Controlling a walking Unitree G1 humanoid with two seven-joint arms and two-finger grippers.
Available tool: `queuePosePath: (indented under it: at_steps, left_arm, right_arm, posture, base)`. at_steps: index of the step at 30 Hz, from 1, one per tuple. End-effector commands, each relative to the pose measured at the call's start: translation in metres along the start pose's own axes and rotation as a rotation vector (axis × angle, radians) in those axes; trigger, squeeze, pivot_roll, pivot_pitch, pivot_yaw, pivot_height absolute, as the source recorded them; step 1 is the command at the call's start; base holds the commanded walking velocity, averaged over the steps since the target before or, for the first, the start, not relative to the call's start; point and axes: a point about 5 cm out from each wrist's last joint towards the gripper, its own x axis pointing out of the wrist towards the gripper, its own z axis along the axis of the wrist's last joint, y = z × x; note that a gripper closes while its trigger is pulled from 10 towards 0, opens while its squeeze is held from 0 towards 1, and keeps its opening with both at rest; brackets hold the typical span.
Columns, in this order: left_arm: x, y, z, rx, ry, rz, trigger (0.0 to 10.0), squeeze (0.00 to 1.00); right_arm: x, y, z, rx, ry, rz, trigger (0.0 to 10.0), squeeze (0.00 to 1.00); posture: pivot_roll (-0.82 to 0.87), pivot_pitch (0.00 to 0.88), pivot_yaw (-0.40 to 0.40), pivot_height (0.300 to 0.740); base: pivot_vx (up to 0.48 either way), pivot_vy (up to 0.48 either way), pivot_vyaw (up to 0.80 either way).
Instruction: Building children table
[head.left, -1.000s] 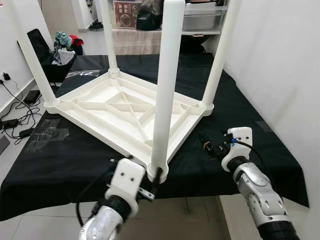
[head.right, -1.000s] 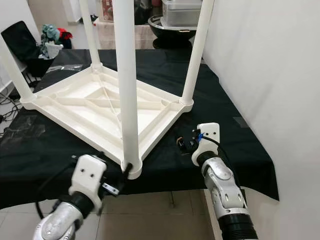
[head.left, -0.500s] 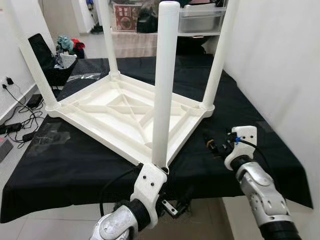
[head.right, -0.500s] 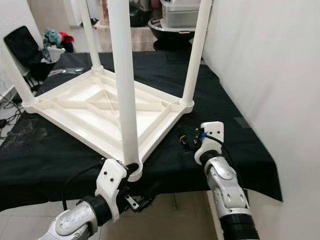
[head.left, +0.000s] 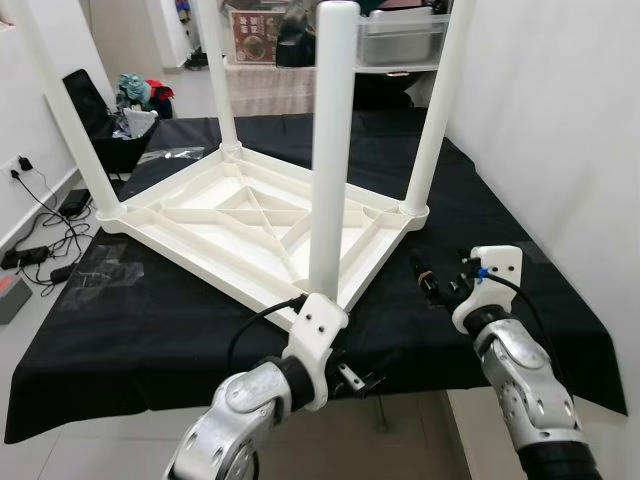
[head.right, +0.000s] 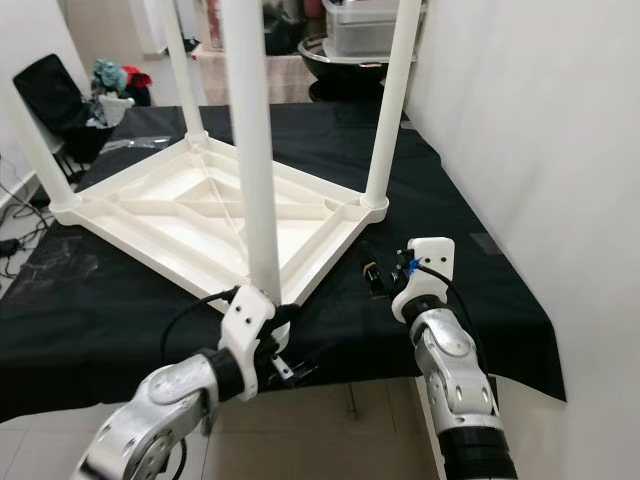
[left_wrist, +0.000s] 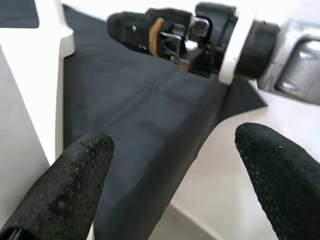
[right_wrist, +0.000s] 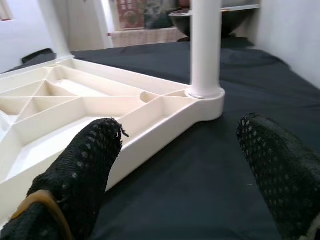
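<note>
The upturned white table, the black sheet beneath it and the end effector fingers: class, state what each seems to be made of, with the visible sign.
Upturned table: likely moulded plastic, glossy white, with ribbed underside and tubular legs.
Black sheet: seemingly woven cloth, matte, creased, draping over the edge.
Right end effector fingers: probably covered in knitted cloth, matte black, dotted grip texture; the left end effector looks alike.

Silver jointed arms, white wrist housings, black cables, textured black fingers (right_wrist: 75, 170).
</note>
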Motion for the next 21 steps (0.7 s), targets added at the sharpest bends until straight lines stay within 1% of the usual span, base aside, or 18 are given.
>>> queuePosePath:
  at_steps: [1,2,3,5,7,8,9,12,14,16,17,18,19,20,21]
  left_arm:
    - [0.003,0.013,0.0,-0.004,-0.013,0.04,10.0,0.0]
    - [0.003,0.013,0.0,-0.004,-0.013,0.04,10.0,0.0]
    - [0.013,0.018,0.002,-0.007,-0.023,0.044,10.0,0.0]
    - [0.021,0.02,0.003,-0.013,-0.027,0.042,10.0,0.0]
    - [0.029,0.018,0.003,0.004,-0.028,0.014,10.0,0.0]
    - [0.035,0.014,0.004,0.018,-0.027,-0.015,10.0,0.0]
    - [0.035,0.014,0.004,0.018,-0.027,-0.015,10.0,0.0]
    - [0.05,0.005,0.005,0.023,-0.03,-0.091,10.0,0.0]
    - [0.056,0.003,0.005,0.029,-0.034,-0.114,10.0,0.0]
    - [0.058,0.003,0.005,0.038,-0.037,-0.118,10.0,0.0]
    - [0.058,0.003,0.005,0.038,-0.037,-0.118,10.0,0.0]
    - [0.069,0.007,0.006,0.051,-0.038,-0.082,10.0,0.0]
    - [0.079,0.011,0.007,0.061,-0.039,-0.043,10.0,0.0]
    - [0.079,0.011,0.007,0.061,-0.039,-0.043,10.0,0.0]
    - [0.086,0.016,0.008,0.065,-0.036,0.008,10.0,0.0]
  right_arm:
    - [-0.001,-0.002,0.002,-0.011,-0.013,-0.006,10.0,0.0]
    - [-0.001,-0.002,0.002,-0.011,-0.013,-0.006,10.0,0.0]
    - [-0.001,-0.006,0.003,-0.009,-0.013,-0.019,10.0,0.0]
    - [0.0,-0.009,0.003,-0.005,-0.014,-0.031,10.0,0.0]
    - [0.0,-0.011,0.004,-0.012,-0.016,-0.04,10.0,0.0]
    - [-0.001,-0.012,0.005,-0.023,-0.017,-0.042,10.0,0.0]
    - [-0.001,-0.012,0.005,-0.023,-0.017,-0.042,10.0,0.0]
    - [-0.001,-0.014,0.005,-0.027,-0.017,-0.051,10.0,0.0]
    - [-0.002,-0.015,0.005,-0.027,-0.017,-0.054,10.0,0.0]
    - [-0.002,-0.014,0.006,-0.031,-0.018,-0.053,10.0,0.0]
    - [-0.002,-0.014,0.006,-0.031,-0.018,-0.053,10.0,0.0]
    - [-0.003,-0.015,0.006,-0.028,-0.018,-0.059,10.0,0.0]
    - [-0.005,-0.015,0.005,-0.025,-0.018,-0.064,10.0,0.0]
    - [-0.005,-0.015,0.005,-0.025,-0.018,-0.064,10.0,0.0]
    - [-0.007,-0.015,0.004,-0.021,-0.016,-0.07,10.0,0.0]
  posture:
    - [0.04,0.067,0.014,0.74]
    - [0.04,0.067,0.014,0.74]
    - [0.04,0.067,0.016,0.74]
    - [0.04,0.067,0.016,0.74]
    - [0.03,0.072,0.022,0.74]
    - [0.04,0.076,0.024,0.74]
    - [0.04,0.076,0.024,0.74]
    - [0.04,0.083,0.026,0.74]
    - [0.04,0.084,0.026,0.74]
    - [0.04,0.09,0.027,0.74]
    - [0.04,0.09,0.027,0.74]
    - [0.04,0.115,0.046,0.74]
    - [0.04,0.117,0.048,0.74]
    - [0.04,0.117,0.048,0.74]
    - [0.03,0.118,0.05,0.74]
  base:
    - [0.0,0.0,0.0]
    - [0.0,0.0,0.0]
    - [0.0,0.0,0.0]
    - [0.0,0.0,0.0]
    - [0.0,0.0,0.0]
    - [0.0,0.0,0.0]
    - [0.0,0.0,0.0]
    - [0.0,0.0,0.0]
    - [0.0,0.0,0.0]
    - [0.0,0.0,0.0]
    - [0.0,0.0,0.0]
    - [0.0,0.0,0.0]
    - [0.0,0.0,0.0]
    - [0.0,0.0,0.0]
    - [0.0,0.0,0.0]
